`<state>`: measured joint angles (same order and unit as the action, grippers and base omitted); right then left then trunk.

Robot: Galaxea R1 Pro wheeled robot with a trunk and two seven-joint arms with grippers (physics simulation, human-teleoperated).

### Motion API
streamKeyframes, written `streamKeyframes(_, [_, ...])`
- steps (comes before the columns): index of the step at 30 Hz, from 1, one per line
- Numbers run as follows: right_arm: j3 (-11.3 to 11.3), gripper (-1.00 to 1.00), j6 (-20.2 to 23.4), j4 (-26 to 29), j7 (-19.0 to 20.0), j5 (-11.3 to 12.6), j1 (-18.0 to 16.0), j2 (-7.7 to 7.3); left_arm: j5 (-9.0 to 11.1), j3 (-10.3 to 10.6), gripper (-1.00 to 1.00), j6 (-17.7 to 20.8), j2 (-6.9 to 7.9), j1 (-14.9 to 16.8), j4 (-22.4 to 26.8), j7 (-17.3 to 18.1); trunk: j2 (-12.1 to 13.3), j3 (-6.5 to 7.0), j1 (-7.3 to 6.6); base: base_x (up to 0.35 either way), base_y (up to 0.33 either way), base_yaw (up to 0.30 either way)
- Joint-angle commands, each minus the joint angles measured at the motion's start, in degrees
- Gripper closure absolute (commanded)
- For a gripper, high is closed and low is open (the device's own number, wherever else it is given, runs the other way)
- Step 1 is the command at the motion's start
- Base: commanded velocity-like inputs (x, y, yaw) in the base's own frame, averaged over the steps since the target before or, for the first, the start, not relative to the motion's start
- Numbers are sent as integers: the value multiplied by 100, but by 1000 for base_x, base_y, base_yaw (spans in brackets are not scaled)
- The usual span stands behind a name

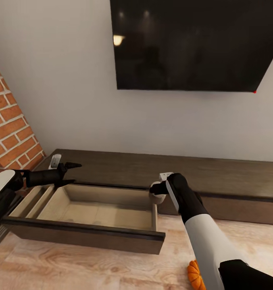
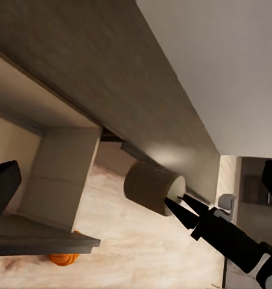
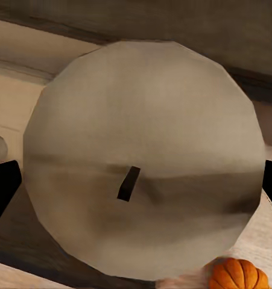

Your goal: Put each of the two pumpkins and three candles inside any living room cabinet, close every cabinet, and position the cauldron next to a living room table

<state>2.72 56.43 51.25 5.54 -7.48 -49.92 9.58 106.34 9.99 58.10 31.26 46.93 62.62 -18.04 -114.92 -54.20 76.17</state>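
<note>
The left arm enters from the left edge of the head view at mid-height, its white and black forearm lying nearly level and reaching toward the centre. The left gripper (image 1: 70, 173) has its two dark fingers spread apart, with nothing between them. The right arm rises from the lower right corner, white forearm then black wrist, slanting up toward the middle of the frame. The right gripper (image 1: 155, 191) is clamped on a candle (image 1: 157, 196), fingers at either side.
</note>
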Motion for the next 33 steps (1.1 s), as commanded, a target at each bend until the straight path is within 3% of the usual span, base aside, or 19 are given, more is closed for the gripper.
streamKeyframes(1, [0, 100, 0, 0, 0, 2, -1, 0, 1, 2, -100, 0, -38, 0, 3, 2, 0, 0, 0, 328, 0, 6])
streamKeyframes(12, [0, 100, 0, -31, 0, 5, -1, -2, 1, 11, -100, 0, -94, 0, 22, 2, 0, 0, 0, 336, 0, 1])
streamKeyframes(17, [0, 100, -5, -94, 0, 186, -1, 0, 1, 9, -100, -7, -94, 0, -9, 2, 0, 0, 0, 298, 42, 0])
streamKeyframes(20, [0, 100, -1, -202, 2, 237, -1, 0, 1, 4, -100, -9, -98, 0, -81, 2, 0, 0, 0, 63, 8, 0])
streamKeyframes(25, [0, 100, 0, -239, 0, 572, -1, -4, 1, 3, -100, -9, -178, 0, -99, 2, 0, 0, 0, 12, 2, 0])
streamKeyframes(33, [0, 100, 0, -246, 0, 650, 5, -8, 1, 3, -100, -9, -208, 0, -100, 2, 0, 24, 0, 1, 0, -134])
